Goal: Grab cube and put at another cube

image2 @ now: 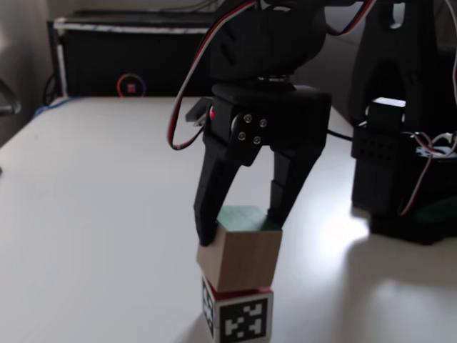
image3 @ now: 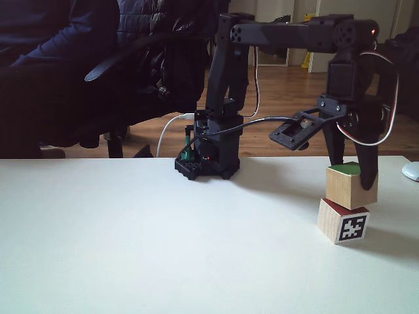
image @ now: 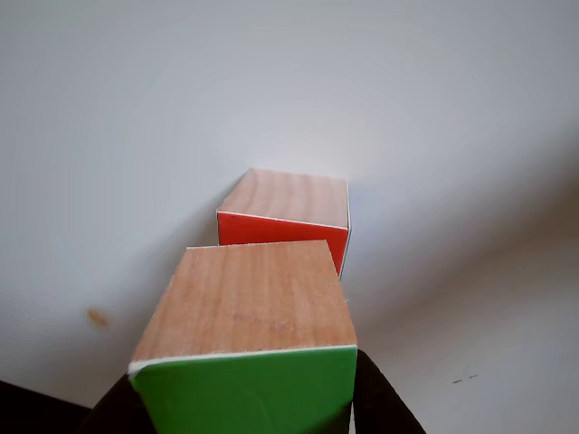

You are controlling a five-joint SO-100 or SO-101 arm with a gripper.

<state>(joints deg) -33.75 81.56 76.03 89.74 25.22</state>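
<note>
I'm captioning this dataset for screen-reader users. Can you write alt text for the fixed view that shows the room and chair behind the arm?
A black robot arm's gripper holds a green-topped wooden cube stacked slightly askew on a red-topped wooden cube with a black-and-white marker on one side, on a white table. The arm's base stands further back; behind it are an office chair and wooden floor.

The other view sits very near, looking down past the green cube at frame bottom to the red cube above it. One fixed view stands low on the worktop, close, facing the pincer head-on. The other fixed view looks level from farther back. Both fixed views share the stacked cubes.
</note>
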